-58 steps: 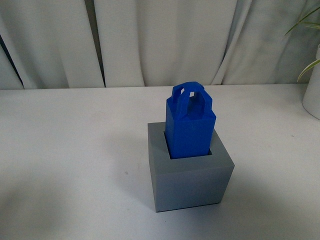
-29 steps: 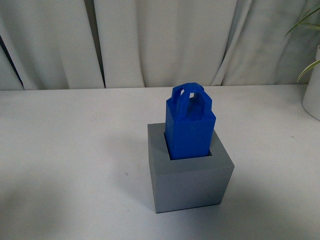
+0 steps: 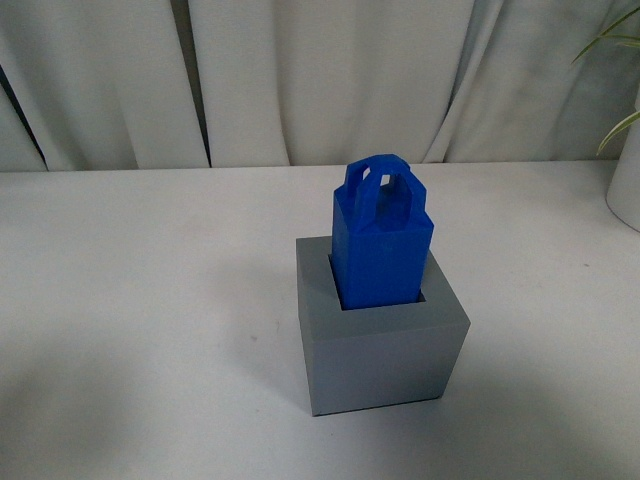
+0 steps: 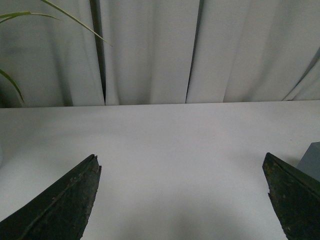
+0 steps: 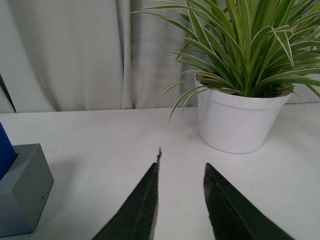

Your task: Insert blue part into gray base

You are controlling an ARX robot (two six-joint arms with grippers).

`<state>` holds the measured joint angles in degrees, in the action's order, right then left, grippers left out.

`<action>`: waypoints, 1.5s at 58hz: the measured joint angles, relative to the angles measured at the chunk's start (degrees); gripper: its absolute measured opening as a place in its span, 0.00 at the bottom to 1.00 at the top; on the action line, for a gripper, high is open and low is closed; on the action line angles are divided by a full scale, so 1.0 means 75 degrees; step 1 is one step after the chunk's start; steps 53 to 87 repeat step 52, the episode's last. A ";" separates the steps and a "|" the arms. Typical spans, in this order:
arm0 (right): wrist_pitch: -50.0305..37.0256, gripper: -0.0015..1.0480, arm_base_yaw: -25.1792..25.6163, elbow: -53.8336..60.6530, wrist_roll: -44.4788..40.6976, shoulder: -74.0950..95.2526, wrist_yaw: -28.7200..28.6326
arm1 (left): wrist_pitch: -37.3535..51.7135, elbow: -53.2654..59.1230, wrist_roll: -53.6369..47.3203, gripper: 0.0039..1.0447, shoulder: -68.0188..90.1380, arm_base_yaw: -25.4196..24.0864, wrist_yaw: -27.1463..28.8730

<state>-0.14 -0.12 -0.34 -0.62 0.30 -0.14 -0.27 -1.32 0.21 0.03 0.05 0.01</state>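
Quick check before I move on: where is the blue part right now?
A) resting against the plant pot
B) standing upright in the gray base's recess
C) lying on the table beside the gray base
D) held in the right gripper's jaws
B: the front view shows the blue part standing upright in the top recess of the gray base, with no gripper touching it.

You see the blue part (image 3: 381, 245) standing in the square recess of the gray base (image 3: 380, 350), its lower end sunk inside and most of its bright blue body rising above the rim. It leans slightly toward the back of the tabletop, arched loop handles uppermost. A thin dark gap shows along its right side. The gray base, a matte cube wider than the part, sits flat near the middle of the tabletop, closer to the front edge, turned slightly.
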 joint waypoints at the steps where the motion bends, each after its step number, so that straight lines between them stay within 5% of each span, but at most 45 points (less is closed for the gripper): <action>1: 0.0000 0.37 0.0000 0.0000 0.0000 -0.0003 0.0000 | 0.0000 0.0000 0.0003 0.94 0.0000 0.0000 0.0000; 6: 0.0000 0.59 0.0000 0.0000 0.0000 -0.0006 0.0000 | 0.0000 0.0000 0.0000 0.94 0.0000 0.0000 0.0000; 20: 0.0000 0.95 0.0000 0.0000 0.0006 -0.0006 0.0000 | 0.0000 0.0000 0.0003 0.94 0.0000 0.0000 0.0000; 87: 0.0000 0.93 0.0000 0.0000 0.0003 -0.0006 0.0000 | 0.0000 0.0000 0.0003 0.94 0.0000 0.0000 0.0000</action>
